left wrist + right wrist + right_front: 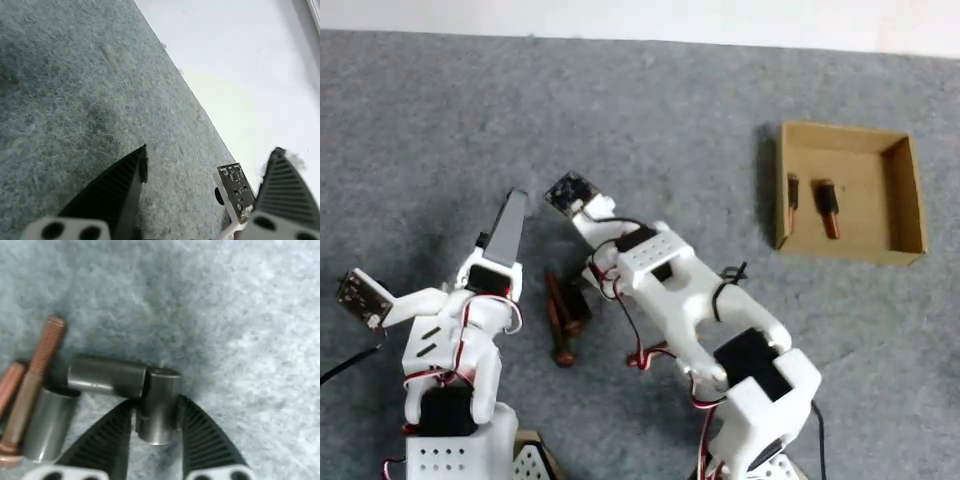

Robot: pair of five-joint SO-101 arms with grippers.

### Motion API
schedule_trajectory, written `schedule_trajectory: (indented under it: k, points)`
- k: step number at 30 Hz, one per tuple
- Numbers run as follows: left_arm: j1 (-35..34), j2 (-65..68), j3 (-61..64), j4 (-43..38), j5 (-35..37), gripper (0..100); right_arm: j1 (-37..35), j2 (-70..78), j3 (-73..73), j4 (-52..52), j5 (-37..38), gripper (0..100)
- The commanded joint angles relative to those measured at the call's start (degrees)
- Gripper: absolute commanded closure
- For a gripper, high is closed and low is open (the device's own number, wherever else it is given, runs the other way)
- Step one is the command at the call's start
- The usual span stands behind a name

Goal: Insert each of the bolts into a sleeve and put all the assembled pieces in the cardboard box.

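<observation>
Cardboard box far right in the high view, two assembled pieces inside. Loose pile between the arms, partly hidden under the right arm's wrist. Left wrist view: left gripper spread wide above the grey mat. Right wrist view gives the count: three sleeves, two bolts, right gripper pinching the nearest sleeve.
</observation>
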Motion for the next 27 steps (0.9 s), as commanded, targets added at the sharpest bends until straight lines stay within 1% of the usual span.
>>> schedule_trajectory:
  k: [1,4,7,11,16,17,19,20,23,26,27]
  points:
    - [-1.01,-0.66,-0.4,-1.41,-0.35,65,-0.04,-0.22,-0.84,-0.48,0.79,99.5]
    - [-1.01,-0.66,-0.4,-1.41,-0.35,65,0.04,-1.54,-0.75,-0.4,0.79,99.5]
    - [-1.01,-0.66,-0.4,-1.41,-0.35,65,0.92,-8.13,-0.04,0.04,0.7,99.5]
    - [-1.01,-0.66,-0.4,-1.41,-0.26,65,3.03,-21.67,4.26,1.19,0.44,99.5]
    - [-0.75,-0.66,-0.48,-1.23,-0.09,65,6.11,-40.22,14.64,1.19,0.35,99.5]
    - [-0.66,-0.57,-0.75,-1.23,-0.18,66,6.81,-44.0,17.27,1.19,0.35,99.5]
    - [-0.13,-0.31,-0.92,-1.14,-0.7,70,8.13,-50.86,22.73,1.1,0.26,99.5]
    - [0.57,-0.22,-0.92,-1.14,-2.46,74,9.01,-54.11,25.71,1.1,0.18,99.5]
    - [2.15,-0.22,-0.92,0.18,-8.0,83,12.44,-63.08,33.54,0.92,-3.78,99.5]
    - [3.3,-0.13,-0.92,3.08,-11.69,84,15.08,-70.02,39.25,0.84,-5.19,99.5]
    - [5.41,-0.13,-0.84,5.19,-13.54,84,15.25,-71.78,40.75,0.84,-5.19,99.5]
